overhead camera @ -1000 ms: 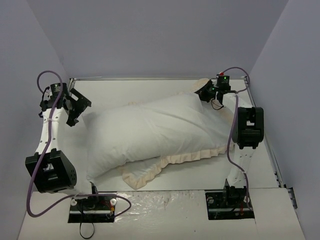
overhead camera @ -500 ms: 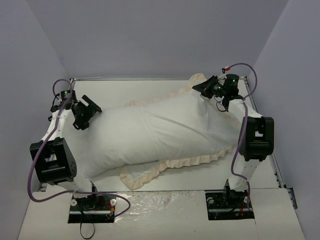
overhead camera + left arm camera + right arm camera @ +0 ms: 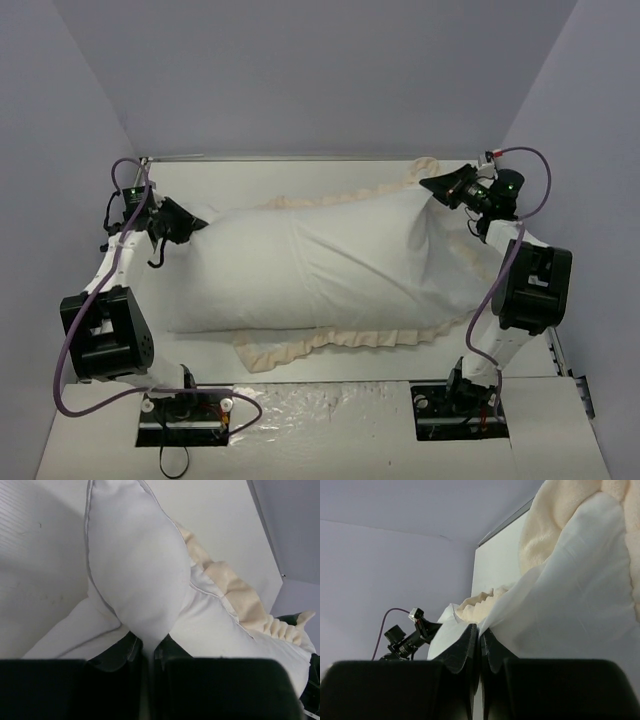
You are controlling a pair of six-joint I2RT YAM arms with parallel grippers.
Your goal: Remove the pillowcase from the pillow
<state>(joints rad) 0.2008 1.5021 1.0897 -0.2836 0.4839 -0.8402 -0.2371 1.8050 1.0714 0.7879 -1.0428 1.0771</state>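
The plain white pillow lies lengthwise across the table, its left end sticking out of the pillowcase. The pillowcase shows its white face, with a cream frill along the near and far edges. My left gripper is shut on the pillow's left corner; in the left wrist view the pillow narrows into the left gripper, beside the pillowcase. My right gripper is shut on the pillowcase's far right corner, lifted off the table. In the right wrist view the pillowcase runs into the right gripper.
Grey walls close in the white table on the left, back and right, with a thin rail along the back edge. The two arm bases sit at the near edge. A purple cable loops over the right wrist.
The left gripper has come in to the pillow's left corner and shut on it. The right gripper has carried the pillowcase corner rightward, and the pillow now lies stretched out flatter.
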